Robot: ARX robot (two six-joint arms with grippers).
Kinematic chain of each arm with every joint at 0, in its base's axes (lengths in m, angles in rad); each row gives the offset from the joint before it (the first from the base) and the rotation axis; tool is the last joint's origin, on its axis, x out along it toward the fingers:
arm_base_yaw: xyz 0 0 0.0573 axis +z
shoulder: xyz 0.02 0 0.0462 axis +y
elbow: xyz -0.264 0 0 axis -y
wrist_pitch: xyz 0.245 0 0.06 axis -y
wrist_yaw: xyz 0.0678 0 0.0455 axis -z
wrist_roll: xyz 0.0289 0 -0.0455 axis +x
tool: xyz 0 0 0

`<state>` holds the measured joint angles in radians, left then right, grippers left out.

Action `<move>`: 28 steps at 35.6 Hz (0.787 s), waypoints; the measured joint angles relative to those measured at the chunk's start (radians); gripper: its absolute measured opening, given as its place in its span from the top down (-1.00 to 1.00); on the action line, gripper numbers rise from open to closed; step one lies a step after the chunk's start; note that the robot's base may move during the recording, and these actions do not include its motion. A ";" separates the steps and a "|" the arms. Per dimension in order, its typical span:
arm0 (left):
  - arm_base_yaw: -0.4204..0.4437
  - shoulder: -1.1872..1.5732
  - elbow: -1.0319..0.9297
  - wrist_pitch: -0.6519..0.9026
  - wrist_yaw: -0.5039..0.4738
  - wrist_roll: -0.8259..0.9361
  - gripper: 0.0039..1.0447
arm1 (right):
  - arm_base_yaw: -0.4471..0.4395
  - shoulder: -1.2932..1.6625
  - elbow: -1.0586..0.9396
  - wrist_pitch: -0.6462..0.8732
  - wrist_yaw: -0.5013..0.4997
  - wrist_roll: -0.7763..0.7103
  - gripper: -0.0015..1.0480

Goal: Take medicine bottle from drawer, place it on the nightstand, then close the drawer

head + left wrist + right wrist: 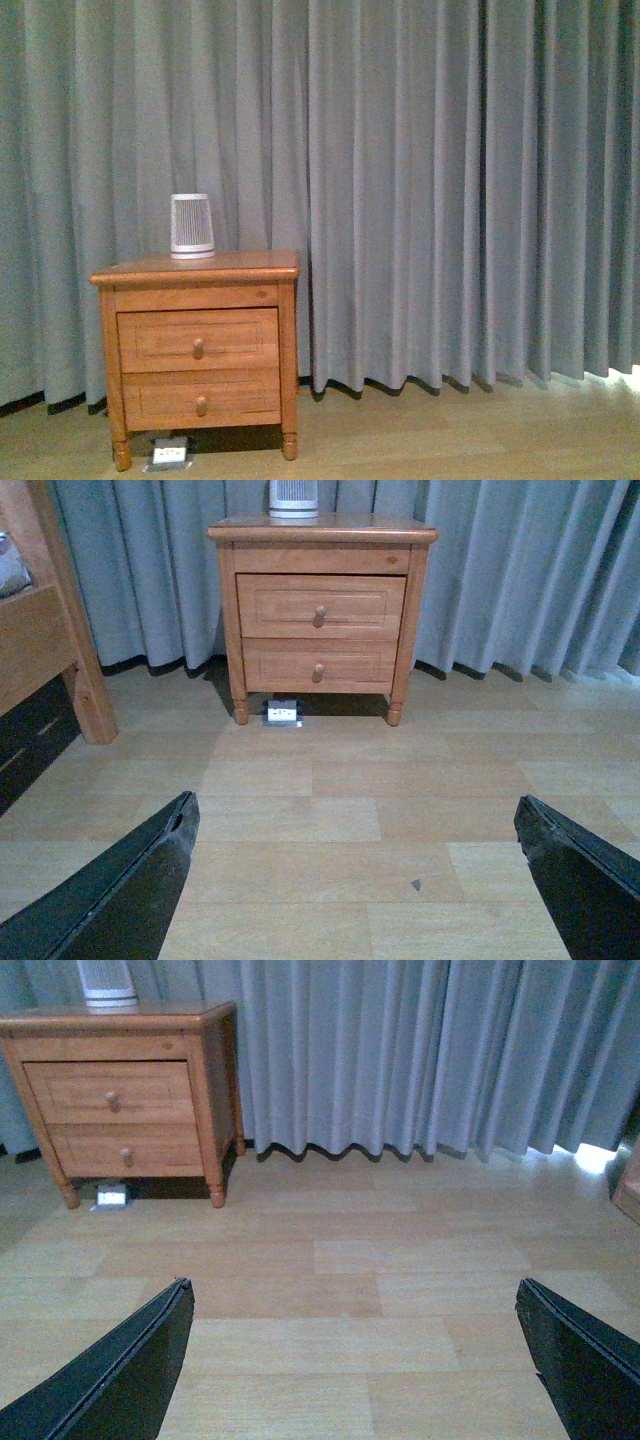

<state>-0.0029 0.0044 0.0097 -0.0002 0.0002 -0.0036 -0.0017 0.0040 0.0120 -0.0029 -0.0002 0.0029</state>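
Left claw (352, 805) and right claw (352, 1285) both gape wide over floor (330, 770), well apart from the nightstand (196, 268). Its drawer (155, 335) is shut, hiding the bottle, likely light and slick; the knob (198, 347) offers the first hold.

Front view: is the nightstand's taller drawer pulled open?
No, the drawer sits flush with the front of the nightstand, fully closed.

Dim, soft, slightly grainy pictures; bright light leaks under the curtain (420, 1050) hem.
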 joint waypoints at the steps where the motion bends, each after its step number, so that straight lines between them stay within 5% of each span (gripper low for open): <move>1: 0.000 0.000 0.000 0.000 0.000 0.000 -0.88 | 0.000 0.000 0.000 0.000 0.000 0.000 -0.87; 28: 0.000 0.000 0.000 0.000 0.000 0.000 -0.88 | 0.000 0.000 0.000 0.000 0.000 0.000 -0.87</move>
<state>-0.0029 0.0044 0.0097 -0.0002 0.0002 -0.0036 -0.0017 0.0036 0.0120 -0.0029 -0.0002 0.0029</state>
